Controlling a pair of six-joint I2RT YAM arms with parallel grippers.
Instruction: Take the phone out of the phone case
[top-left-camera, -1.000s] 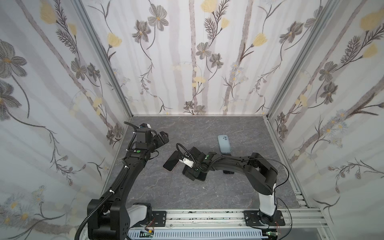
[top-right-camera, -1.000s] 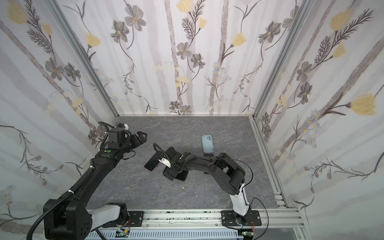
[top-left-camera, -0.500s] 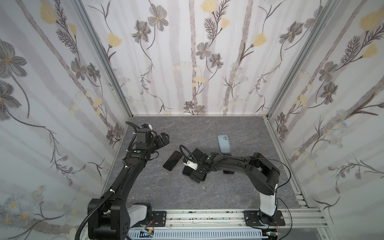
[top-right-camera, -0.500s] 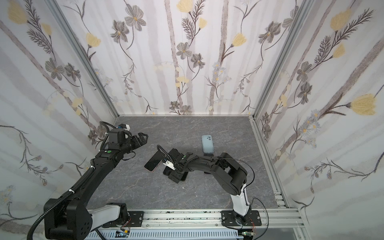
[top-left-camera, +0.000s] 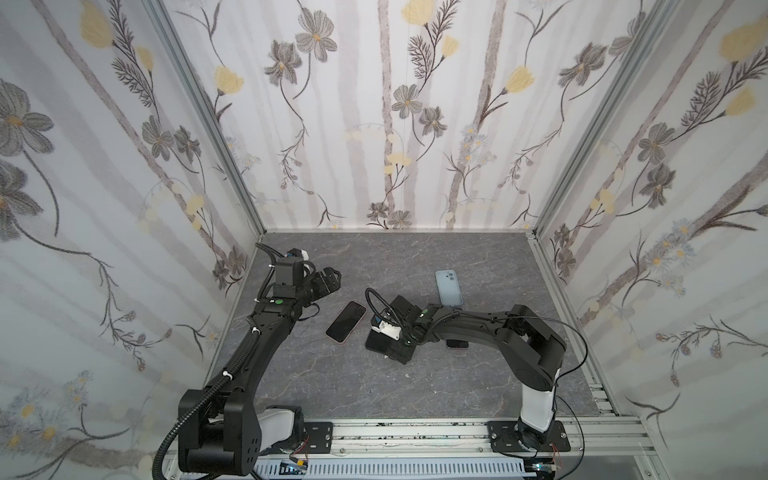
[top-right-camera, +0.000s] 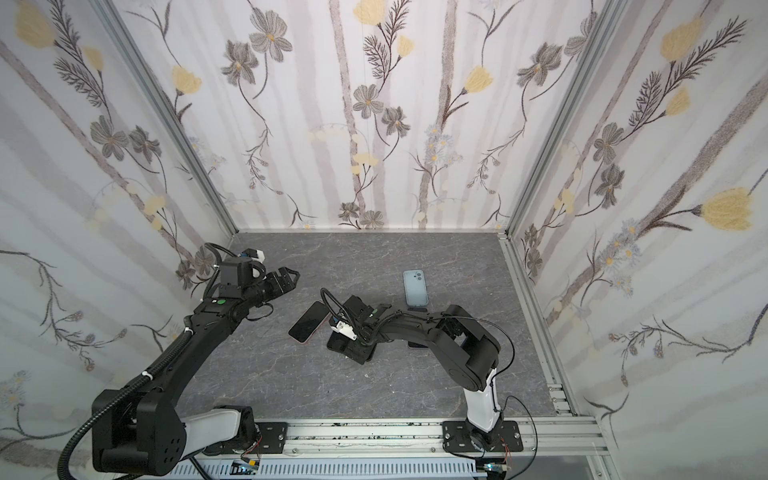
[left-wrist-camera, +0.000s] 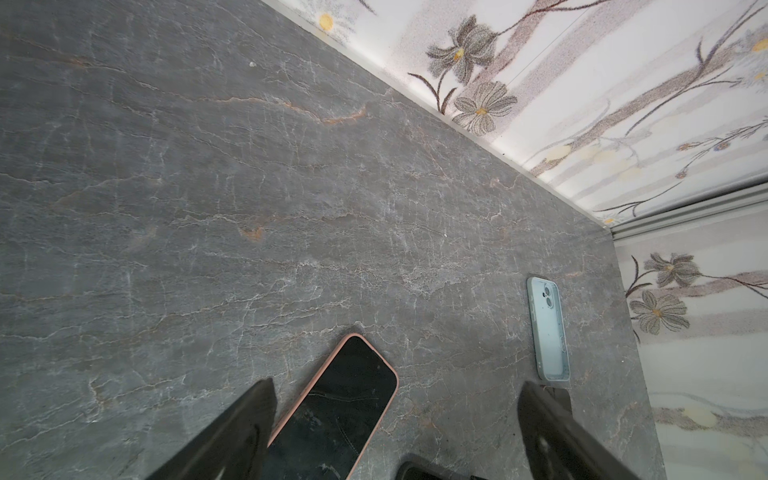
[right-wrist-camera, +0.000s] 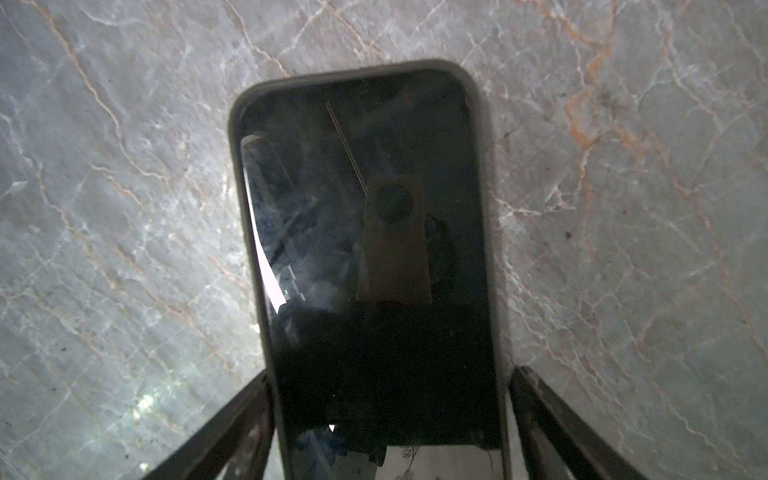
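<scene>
A phone (right-wrist-camera: 365, 257) with a black screen lies face up in a dark phone case (right-wrist-camera: 239, 166) on the grey stone table. My right gripper (right-wrist-camera: 390, 374) is open and straddles its near end. One finger rests against the case's side and the other stands a small gap away. In both top views this gripper (top-left-camera: 395, 345) (top-right-camera: 355, 349) hovers low over that phone (top-left-camera: 376, 341) mid-table. My left gripper (top-left-camera: 328, 280) (left-wrist-camera: 397, 390) is open and empty. It hangs above and to the left of a second phone in a pink case (top-left-camera: 345, 321) (left-wrist-camera: 345, 403).
A light blue case (top-left-camera: 449, 287) (left-wrist-camera: 548, 332) lies back side up behind the right arm. Another pink-edged phone (top-left-camera: 457, 344) shows partly under the right forearm. Flowered walls (top-left-camera: 395, 124) close in three sides, and a metal rail (top-left-camera: 415, 432) runs along the front.
My right gripper has shifted slightly along the dark-cased phone and its jaws have come in a little. The left gripper has edged forward slightly. The phones have not moved.
</scene>
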